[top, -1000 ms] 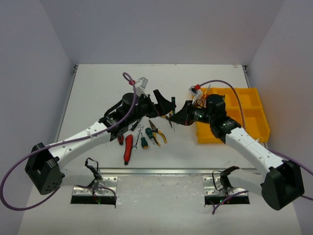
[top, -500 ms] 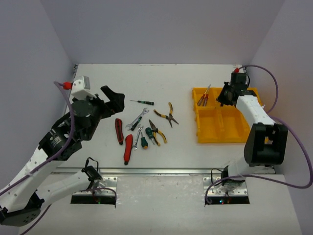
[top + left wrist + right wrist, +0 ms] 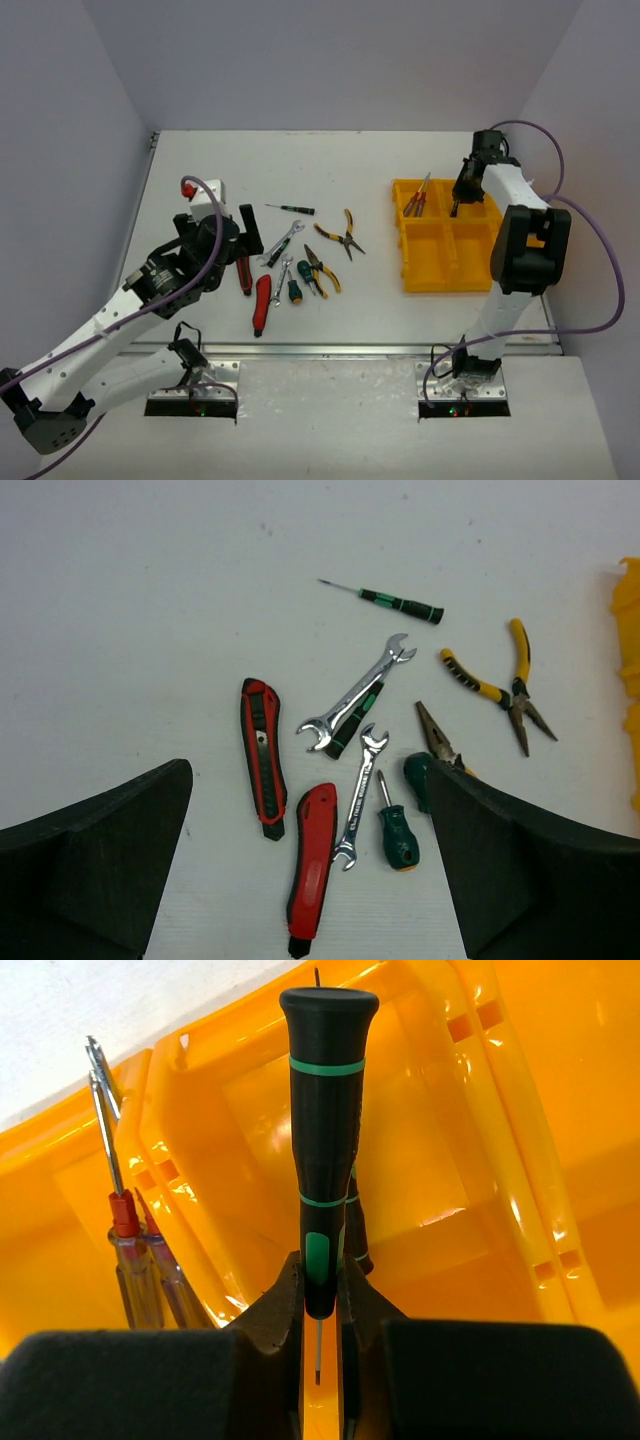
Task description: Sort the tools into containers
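Hangs spread wide at the left claw [image 3: 308, 770], gripping nothing, above the loose tools: red-black utility knives [image 3: 262, 755] and silver wrenches [image 3: 355, 692] between its fingers, a green-handled screwdriver [image 3: 398, 830] just beside the right finger, yellow-black pliers [image 3: 500, 685] farther right. Pinches hard at the right claw [image 3: 318, 1290] on a slim black screwdriver [image 3: 322, 1110], handle jutting past the fingertips over a compartment of the yellow tray [image 3: 500, 1160]. Shows two red-handled screwdrivers [image 3: 125, 1240] in the next compartment to that claw's left.
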